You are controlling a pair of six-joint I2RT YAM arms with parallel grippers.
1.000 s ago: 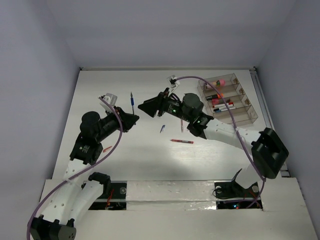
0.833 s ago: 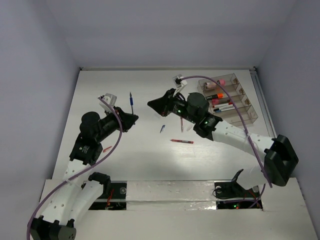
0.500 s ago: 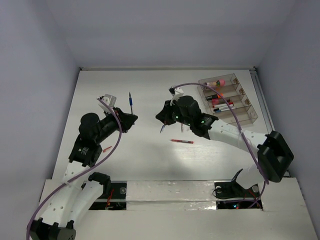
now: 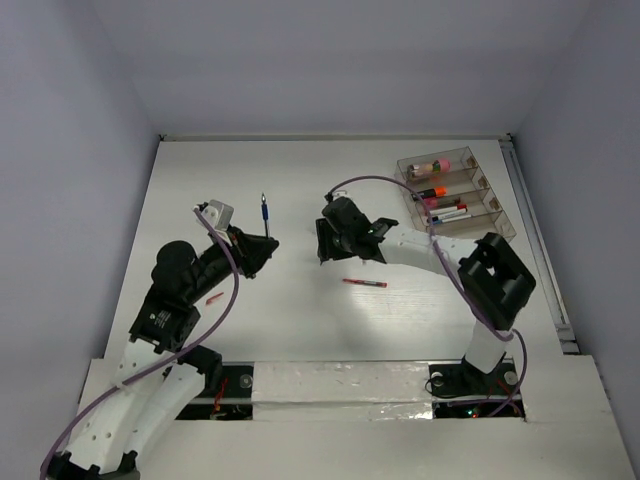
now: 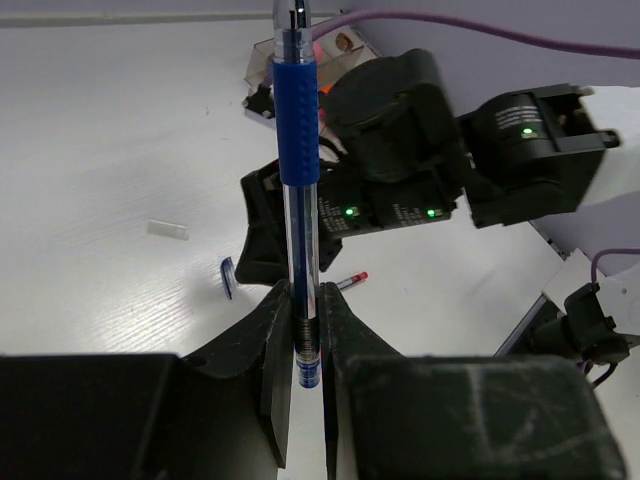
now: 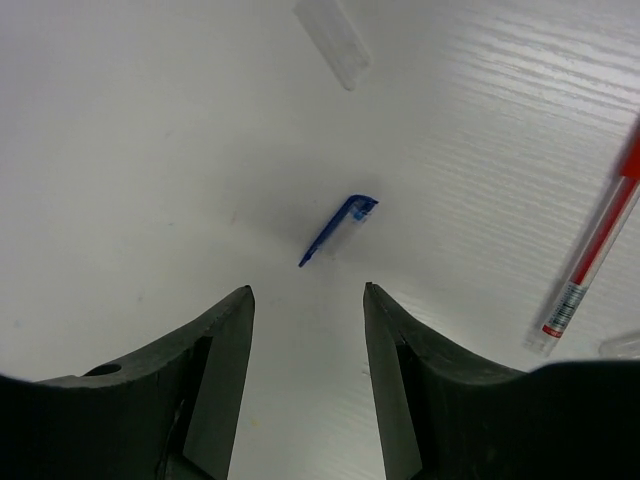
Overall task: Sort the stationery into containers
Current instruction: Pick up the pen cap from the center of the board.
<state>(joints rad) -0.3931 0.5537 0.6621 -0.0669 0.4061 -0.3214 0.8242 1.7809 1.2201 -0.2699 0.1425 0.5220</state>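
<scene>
Our left gripper [image 5: 307, 300] is clenched on the lower end of a blue pen [image 5: 297, 150], which stands upright between its fingers, held off the white table [image 4: 300, 170]. Our right gripper [image 6: 308, 290] is half open and grasps nothing. It hangs low over a small blue pen cap [image 6: 338, 230] lying on the table just ahead of its fingertips. A red pen [image 6: 595, 245] lies to the right of that cap, and a clear cap [image 6: 335, 45] lies beyond it. The clear four-compartment organiser [image 4: 492, 205] sits at the far right, with highlighters [image 4: 432, 167] and pens [image 4: 450, 213] in its compartments.
</scene>
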